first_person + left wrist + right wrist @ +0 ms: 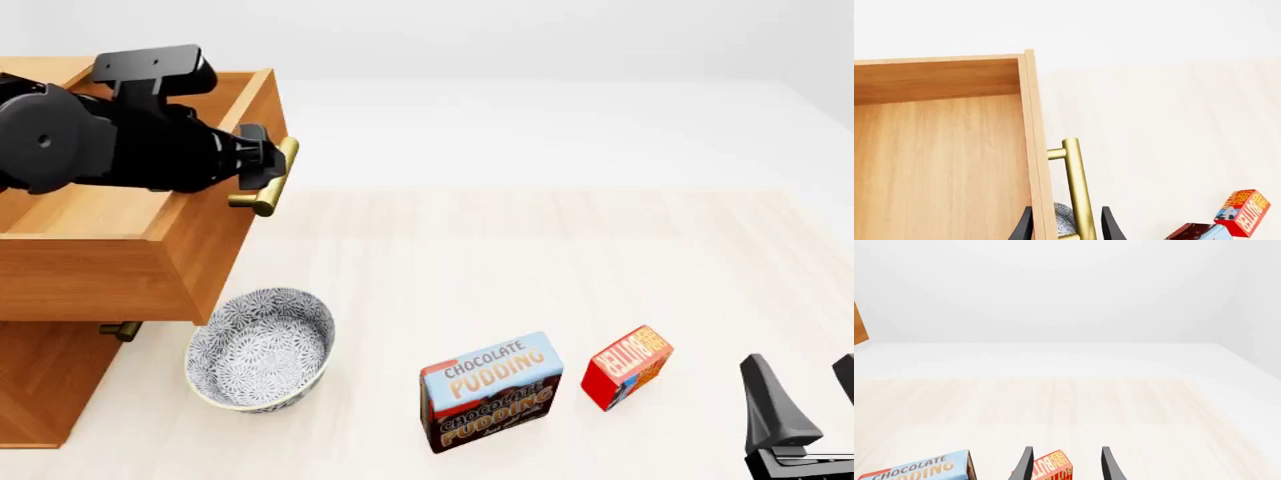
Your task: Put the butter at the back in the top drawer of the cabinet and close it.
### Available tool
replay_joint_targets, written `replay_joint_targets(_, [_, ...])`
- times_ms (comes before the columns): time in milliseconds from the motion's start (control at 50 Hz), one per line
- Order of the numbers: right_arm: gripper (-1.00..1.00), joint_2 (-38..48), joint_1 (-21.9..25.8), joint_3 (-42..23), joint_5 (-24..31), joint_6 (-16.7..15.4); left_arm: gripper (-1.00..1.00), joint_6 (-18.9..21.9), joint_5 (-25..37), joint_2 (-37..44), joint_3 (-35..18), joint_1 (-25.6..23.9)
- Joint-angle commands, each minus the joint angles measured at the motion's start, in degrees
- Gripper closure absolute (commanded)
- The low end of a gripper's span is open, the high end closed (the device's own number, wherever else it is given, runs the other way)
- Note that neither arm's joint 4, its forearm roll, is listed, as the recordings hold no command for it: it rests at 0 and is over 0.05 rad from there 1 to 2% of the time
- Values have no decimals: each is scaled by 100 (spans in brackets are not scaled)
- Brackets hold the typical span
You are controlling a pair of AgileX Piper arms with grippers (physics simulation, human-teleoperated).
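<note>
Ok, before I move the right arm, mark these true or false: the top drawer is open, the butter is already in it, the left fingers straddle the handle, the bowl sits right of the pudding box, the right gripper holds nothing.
1. The top drawer is pulled open. True.
2. The butter is inside the drawer. False: it stands on the table, just right of the pudding box; the drawer interior seen from the left wrist is bare.
3. The left gripper has its fingers either side of the brass handle. True, with gaps showing.
4. The bowl is right of the pudding box. False: it is left of it, below the open drawer.
5. The right gripper holds nothing. True: its fingers are open, with the butter beyond them.
</note>
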Motion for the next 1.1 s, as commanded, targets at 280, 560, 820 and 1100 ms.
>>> replay_joint_targets(280, [-100, 0, 0, 0, 0, 0, -100, 610, 527, -492, -547, -342])
replay_joint_targets(560, [-100, 0, 0, 0, 0, 0, -100, 704, 816, -890, -709, -445])
replay_joint_targets(820, [-100, 0, 0, 0, 0, 0, -100, 787, 1001, -1094, -914, -596])
replay_joint_targets(1100, [-100, 0, 0, 0, 0, 0, -100, 898, 1046, -1144, -1093, -842])
